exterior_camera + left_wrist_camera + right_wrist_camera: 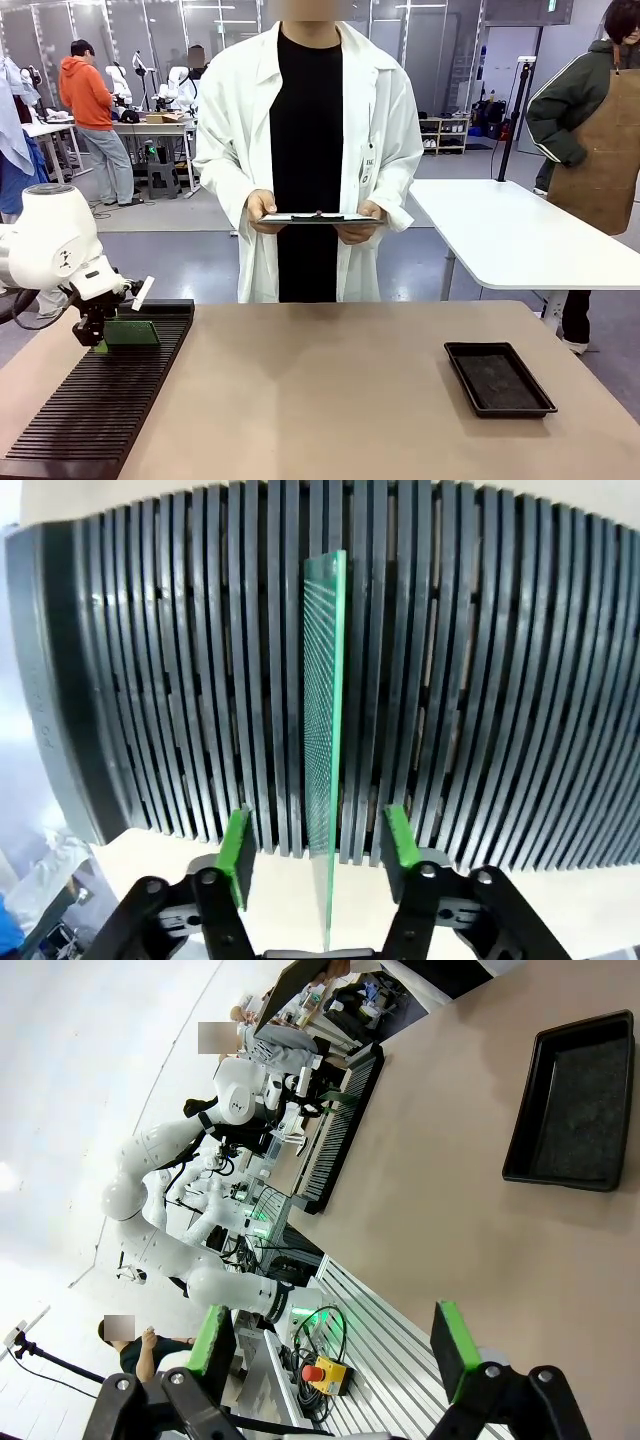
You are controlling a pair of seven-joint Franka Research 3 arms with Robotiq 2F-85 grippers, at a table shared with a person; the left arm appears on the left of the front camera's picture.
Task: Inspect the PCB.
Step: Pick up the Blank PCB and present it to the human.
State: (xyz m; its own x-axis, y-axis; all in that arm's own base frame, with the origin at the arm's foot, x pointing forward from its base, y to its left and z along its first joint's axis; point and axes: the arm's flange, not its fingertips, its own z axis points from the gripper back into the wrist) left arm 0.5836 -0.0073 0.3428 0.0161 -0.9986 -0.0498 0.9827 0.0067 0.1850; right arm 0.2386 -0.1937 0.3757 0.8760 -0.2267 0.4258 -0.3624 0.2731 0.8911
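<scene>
Beige table [320,400] in a workshop hall: the PCB [322,730] stands on edge in the black slotted rack [500,680] between the spread left gripper [315,840] (pads clear of it); the right gripper [335,1345] is likewise spread.

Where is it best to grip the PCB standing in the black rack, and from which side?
Pinch the free edge facing the left gripper, one pad on each flat face, coming in along its plane: the PCB stands edge-on in the rack slots.

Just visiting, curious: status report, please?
Left claw open astride the circuit board, standing in the slotted rack. Right claw open, empty. Rack tight on both sides.
</scene>
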